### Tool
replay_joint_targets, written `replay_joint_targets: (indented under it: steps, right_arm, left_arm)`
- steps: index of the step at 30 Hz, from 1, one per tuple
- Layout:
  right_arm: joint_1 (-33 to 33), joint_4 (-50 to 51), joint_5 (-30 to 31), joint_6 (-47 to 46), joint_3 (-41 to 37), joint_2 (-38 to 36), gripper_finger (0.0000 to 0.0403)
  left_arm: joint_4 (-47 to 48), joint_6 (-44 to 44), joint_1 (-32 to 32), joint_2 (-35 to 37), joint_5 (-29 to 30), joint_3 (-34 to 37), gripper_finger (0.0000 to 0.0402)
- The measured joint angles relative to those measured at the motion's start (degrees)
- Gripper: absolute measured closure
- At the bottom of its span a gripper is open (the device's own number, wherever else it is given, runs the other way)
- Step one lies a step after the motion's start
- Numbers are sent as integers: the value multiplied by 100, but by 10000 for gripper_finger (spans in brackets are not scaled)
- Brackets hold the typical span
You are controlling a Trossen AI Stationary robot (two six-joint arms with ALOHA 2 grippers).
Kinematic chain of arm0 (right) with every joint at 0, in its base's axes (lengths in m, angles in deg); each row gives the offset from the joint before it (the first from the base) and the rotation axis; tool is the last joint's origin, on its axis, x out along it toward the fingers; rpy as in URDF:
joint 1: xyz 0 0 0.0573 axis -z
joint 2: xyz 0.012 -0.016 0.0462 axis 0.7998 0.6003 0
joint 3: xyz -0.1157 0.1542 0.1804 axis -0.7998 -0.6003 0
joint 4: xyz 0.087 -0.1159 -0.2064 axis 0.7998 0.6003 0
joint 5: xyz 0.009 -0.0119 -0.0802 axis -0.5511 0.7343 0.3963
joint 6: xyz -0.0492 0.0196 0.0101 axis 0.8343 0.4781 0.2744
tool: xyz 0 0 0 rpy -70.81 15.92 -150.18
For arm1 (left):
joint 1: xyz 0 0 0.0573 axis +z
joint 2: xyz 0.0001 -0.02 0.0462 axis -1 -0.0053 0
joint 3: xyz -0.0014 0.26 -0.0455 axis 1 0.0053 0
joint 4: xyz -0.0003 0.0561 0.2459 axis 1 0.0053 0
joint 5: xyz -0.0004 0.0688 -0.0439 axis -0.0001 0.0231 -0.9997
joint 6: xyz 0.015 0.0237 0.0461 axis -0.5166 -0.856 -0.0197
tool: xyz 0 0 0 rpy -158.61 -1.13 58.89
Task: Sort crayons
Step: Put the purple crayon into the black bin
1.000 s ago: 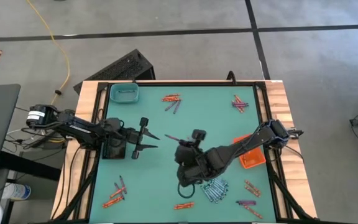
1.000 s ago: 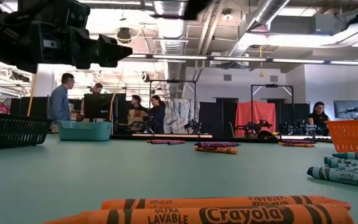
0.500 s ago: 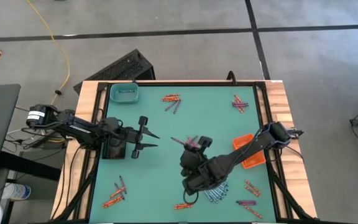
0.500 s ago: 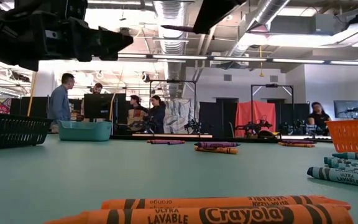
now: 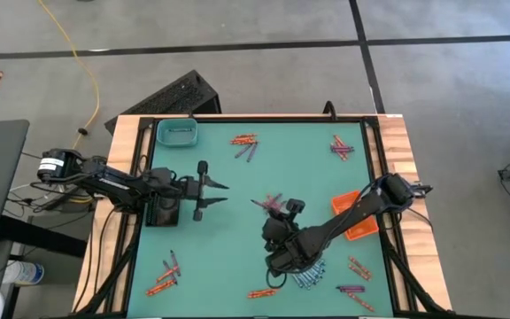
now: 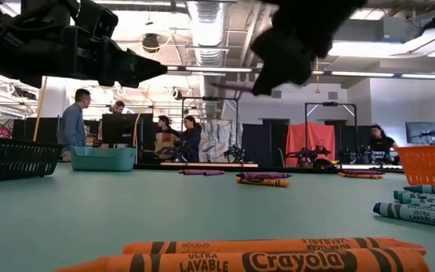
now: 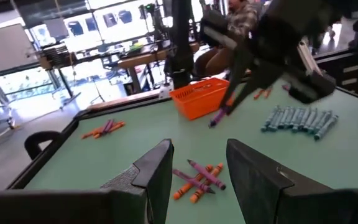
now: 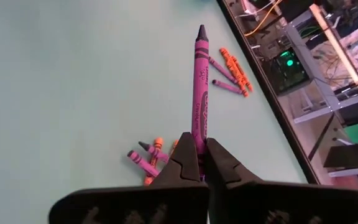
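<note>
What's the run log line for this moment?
right tool: shut on purple crayon, above table centre | left tool: open, empty, waiting at left | blue crayons: grouped

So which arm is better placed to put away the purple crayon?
The right. Its pincer is already shut on the purple crayon, lifted above mid-table. The left pincer hangs open and empty near the black tray, holding nothing to sort.

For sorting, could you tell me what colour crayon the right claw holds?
Purple crayon, clearest in the right wrist view.
</note>
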Motion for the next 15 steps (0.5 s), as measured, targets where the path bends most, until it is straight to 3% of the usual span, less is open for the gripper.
replay_joint_targets:
  steps: [7,15]
  right_arm:
    - [195,-992,337,437,-529,2,402]
    - [458,-3835,-74,2812,-694,0,402]
  left_arm:
    - [-12,188,1,0,-5,0,260]
    - [-10,217,0,10,-545,0,260]
